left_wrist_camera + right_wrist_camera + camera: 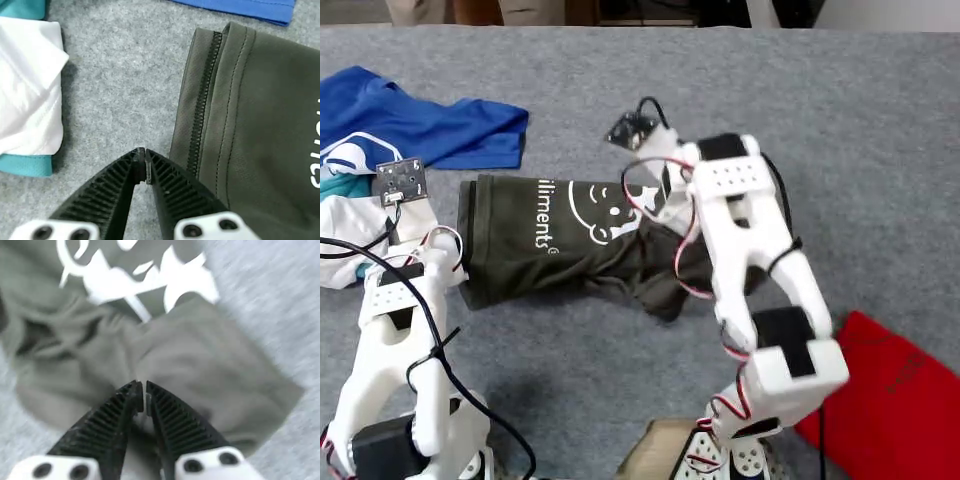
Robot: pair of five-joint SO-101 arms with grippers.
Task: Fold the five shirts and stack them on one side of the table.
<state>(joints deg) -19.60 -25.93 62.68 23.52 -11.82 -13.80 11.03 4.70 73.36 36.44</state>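
Note:
A dark olive shirt with white print lies part-folded at the table's middle, its right end bunched. My left gripper sits at the shirt's left hem; in the left wrist view that gripper is shut with nothing in it, its tips on the grey table beside the hem. My right gripper is over the shirt's bunched right end, and in the right wrist view it is nearly shut with nothing in it. A blue shirt, a white and teal shirt and a red shirt lie around.
The blue shirt is spread at the back left, the white and teal one lies close to my left gripper, and the red one is at the front right edge. Grey table stretches bare at the back right. Cables hang from both arms.

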